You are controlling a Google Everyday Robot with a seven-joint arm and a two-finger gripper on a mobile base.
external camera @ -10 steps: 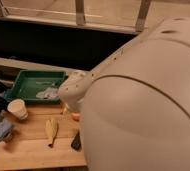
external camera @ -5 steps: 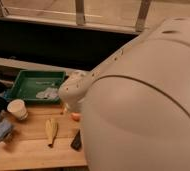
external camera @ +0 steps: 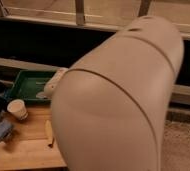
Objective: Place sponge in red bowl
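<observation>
- The gripper is sitting out of sight behind the arm's beige shell, which is filling most of the view; its jaws are standing wide apart, gripping nothing.
- The sponge, pale blue, is lying near the wooden table's left edge, well clear of the arm.
- A paper cup is standing upright just behind the sponge.
- A green tray is resting farther back.

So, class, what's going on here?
The robot's arm fills most of the view; its tool is out of sight, so no grasp shows. On the wooden table sit a green tray and a paper cup; a bluish thing at the left edge may be the sponge. No red bowl shows.
</observation>
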